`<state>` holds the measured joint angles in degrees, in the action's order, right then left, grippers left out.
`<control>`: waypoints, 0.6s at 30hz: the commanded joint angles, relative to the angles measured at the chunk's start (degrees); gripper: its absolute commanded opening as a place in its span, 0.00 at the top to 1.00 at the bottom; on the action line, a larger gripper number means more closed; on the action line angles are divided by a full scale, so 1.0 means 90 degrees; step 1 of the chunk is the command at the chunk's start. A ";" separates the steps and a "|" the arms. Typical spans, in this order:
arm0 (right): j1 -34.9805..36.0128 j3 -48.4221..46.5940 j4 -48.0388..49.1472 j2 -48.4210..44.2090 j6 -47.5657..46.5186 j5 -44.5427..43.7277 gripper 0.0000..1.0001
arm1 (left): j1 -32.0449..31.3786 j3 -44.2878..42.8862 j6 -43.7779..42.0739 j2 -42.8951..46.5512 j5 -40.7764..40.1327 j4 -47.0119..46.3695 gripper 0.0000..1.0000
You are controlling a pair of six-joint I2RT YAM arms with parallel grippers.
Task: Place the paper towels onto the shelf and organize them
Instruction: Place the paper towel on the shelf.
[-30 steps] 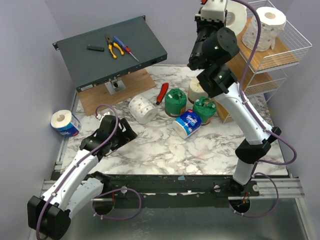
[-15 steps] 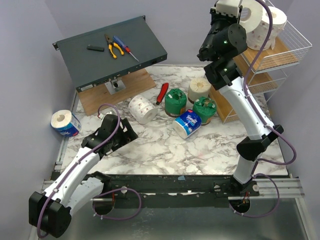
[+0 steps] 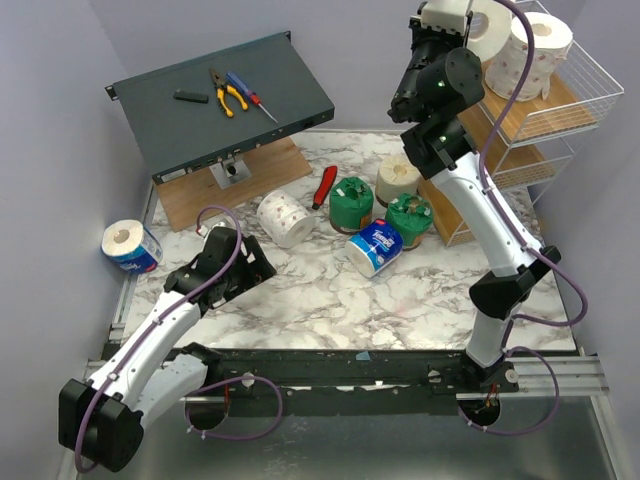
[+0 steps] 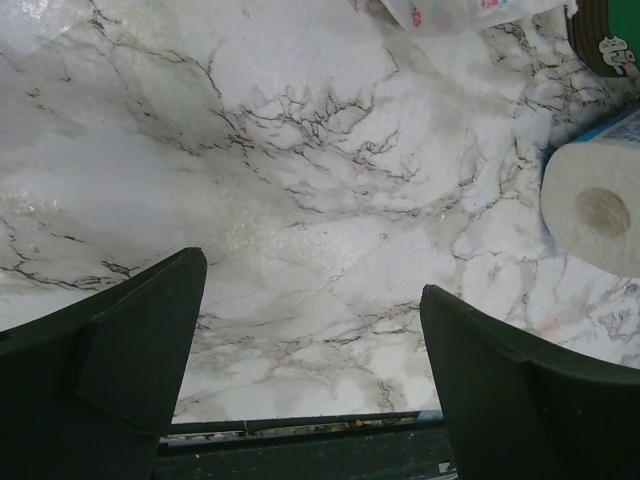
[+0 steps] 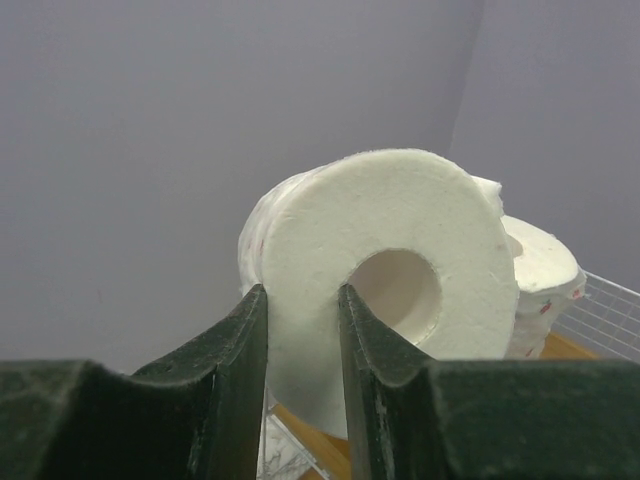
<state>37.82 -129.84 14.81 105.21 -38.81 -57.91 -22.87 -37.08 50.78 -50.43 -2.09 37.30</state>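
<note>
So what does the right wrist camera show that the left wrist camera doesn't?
Only the right wrist view: the right gripper shut on a white roll, held up in front of the shelf, with a second roll standing behind it. Only the left wrist view: the left gripper open over the marble table, a blue-wrapped roll lying at the right edge, and a bit of a green-wrapped roll in the top corner. Shared: each shows its own gripper and paper rolls, never the same ones.

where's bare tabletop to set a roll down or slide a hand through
Bare marble stretches along the near edge, between the left gripper and the right arm, in front of the blue roll. Crowded: the centre cluster of green rolls and red tool.
</note>
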 commanded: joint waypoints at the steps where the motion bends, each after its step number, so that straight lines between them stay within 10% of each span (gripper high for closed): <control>1: 0.0109 -0.0386 -0.0200 0.0273 0.0152 0.0354 0.68 | 0.0033 -0.0169 0.0013 -0.0087 0.0026 -0.0129 0.06; 18: -0.0482 -0.0152 0.0155 0.0603 0.0121 0.0225 0.67 | 0.0032 -0.0233 -0.0145 -0.0075 -0.0061 -0.0053 0.07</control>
<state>35.86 -131.44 14.00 111.33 -38.94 -57.19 -22.87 -37.10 50.48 -51.31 -2.11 36.88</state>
